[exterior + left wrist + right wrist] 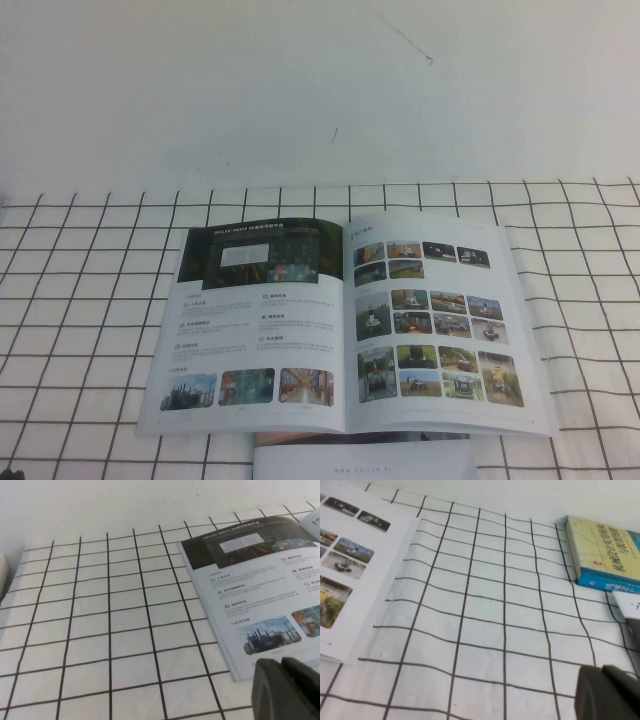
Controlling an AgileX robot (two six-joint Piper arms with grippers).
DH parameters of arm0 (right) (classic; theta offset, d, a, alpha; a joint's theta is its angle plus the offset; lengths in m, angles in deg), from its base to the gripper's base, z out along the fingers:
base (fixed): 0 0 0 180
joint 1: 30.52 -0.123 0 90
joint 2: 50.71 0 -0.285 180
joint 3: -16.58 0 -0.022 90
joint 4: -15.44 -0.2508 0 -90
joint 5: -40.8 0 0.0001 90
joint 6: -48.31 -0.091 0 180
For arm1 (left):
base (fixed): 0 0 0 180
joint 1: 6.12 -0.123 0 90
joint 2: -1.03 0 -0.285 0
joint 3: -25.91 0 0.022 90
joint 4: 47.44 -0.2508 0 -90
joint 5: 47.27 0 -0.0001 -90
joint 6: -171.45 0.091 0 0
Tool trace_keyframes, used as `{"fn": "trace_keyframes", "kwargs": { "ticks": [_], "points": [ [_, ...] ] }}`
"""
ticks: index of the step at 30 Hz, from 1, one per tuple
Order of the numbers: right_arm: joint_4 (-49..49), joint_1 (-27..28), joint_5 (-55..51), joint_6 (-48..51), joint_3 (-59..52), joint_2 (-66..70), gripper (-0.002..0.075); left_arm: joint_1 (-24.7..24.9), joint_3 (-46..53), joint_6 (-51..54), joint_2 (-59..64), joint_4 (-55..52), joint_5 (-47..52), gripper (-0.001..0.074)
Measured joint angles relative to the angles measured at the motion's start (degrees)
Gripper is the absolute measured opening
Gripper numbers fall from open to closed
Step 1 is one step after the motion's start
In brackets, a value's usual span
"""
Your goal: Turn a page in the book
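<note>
The book (350, 320) lies open and flat on the checked cloth in the high view. The page (440, 320) with rows of small vehicle photos is its right-hand leaf; the left leaf (255, 320) has a dark banner heading. Only a dark bit of my left gripper shows in the high view. My left gripper (281, 663) is shut and empty, just off the near left corner of the book (260, 595). My right gripper (602, 671) is shut and empty over bare cloth, well to the right of the page (350, 565).
A white-covered booklet (365, 462) pokes out from under the book's front edge. A green and blue book (607, 555) lies on the cloth at the far right, with a white object (630, 605) beside it. A white wall stands behind the table.
</note>
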Motion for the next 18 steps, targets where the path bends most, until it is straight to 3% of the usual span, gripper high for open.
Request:
{"fn": "trace_keyframes", "kwargs": {
  "ticks": [7, 18],
  "points": [
    [0.0, 0.0, 4.7, 0.0, 0.0, 0.0, -0.0002, 0.0, 0.2, 0.0, 0.0, 0.0, -7.8, -0.0002],
    [0.1, 0.0, 28.5, 0.4, 0.0, 0.0, -0.0002, 0.0, 0.2, 0.0, 0.0, 0.0, -33.2, -0.0002]
  ]
}}
